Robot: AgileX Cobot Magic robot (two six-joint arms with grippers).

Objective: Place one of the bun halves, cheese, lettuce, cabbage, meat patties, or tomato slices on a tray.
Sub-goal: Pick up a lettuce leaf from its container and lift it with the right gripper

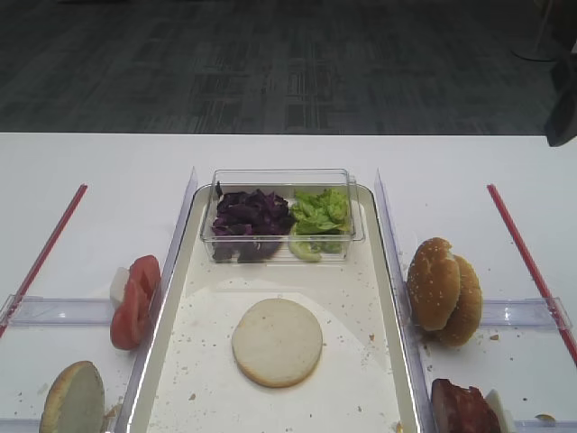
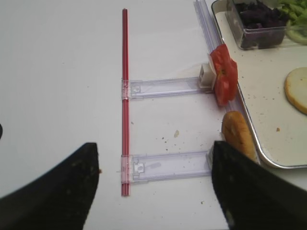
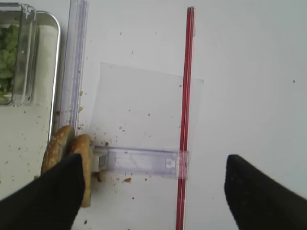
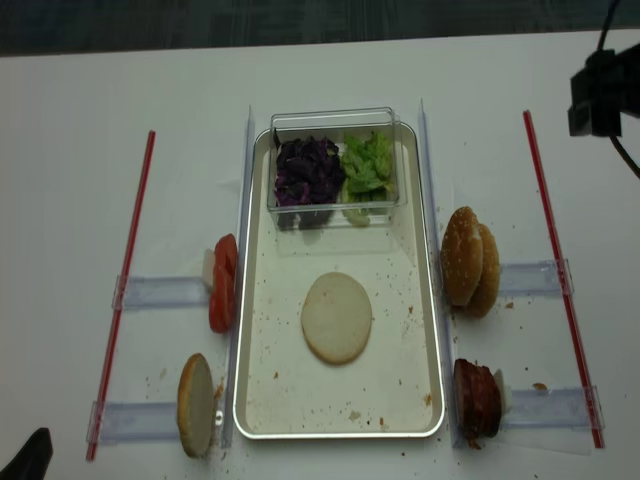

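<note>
One bun half [image 1: 277, 342] cut-face up on tray [image 1: 388, 298], no readable writing, both grippers' fingers [image 3: 254, 196] spread, empty.

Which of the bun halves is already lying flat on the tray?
The bun half in the middle of the tray, pale cut face up. The other bun halves stand on edge outside the tray, in holders on either side.

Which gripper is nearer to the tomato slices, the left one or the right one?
The left. The left gripper hangs open at the front left, on the same side of the tray as the tomato slices; the right gripper is open at the back right, away from the sesame buns.
</note>
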